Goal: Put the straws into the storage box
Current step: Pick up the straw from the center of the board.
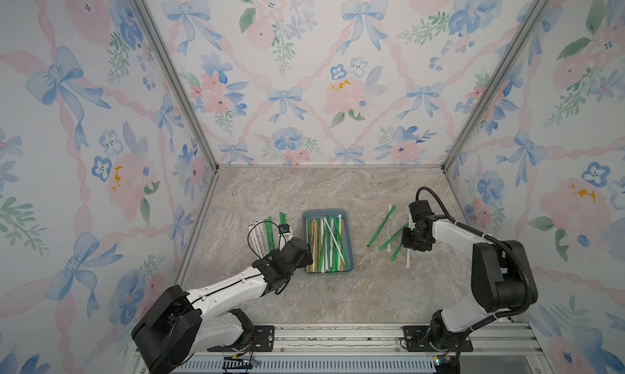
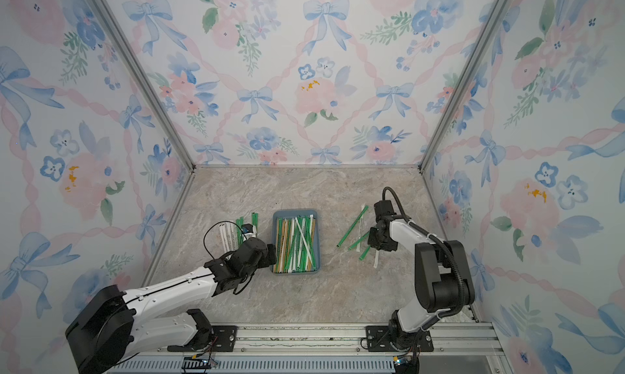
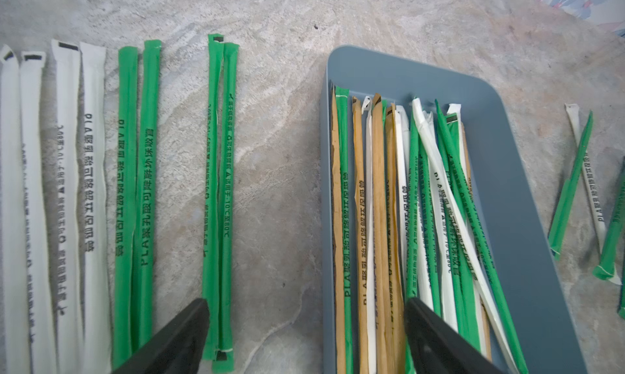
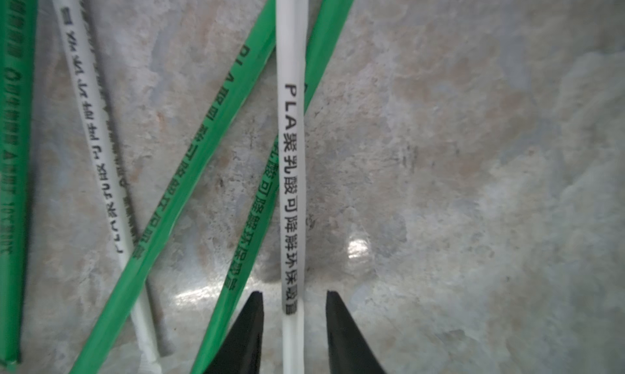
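Marble table [image 1: 338, 193] filled the floor of the booth. Blue box [image 1: 324, 213] sat mid-table between the two arms, packed with green, white and tan straws [image 1: 326, 243] lying lengthwise, a few crossed on top. Left gripper [image 3: 306, 303] hovered at the box's left edge, jaws wide apart and empty, one finger over loose green straws, the other over the box. Right gripper [image 4: 295, 293] was low over the table right of the box, jaws partly open, straddling a white straw [image 4: 292, 152] with a gap on each side, no grip. Left row [image 3: 145, 186], white and green, lay side by side on the table. Right group [image 1: 381, 225] lay crossed.
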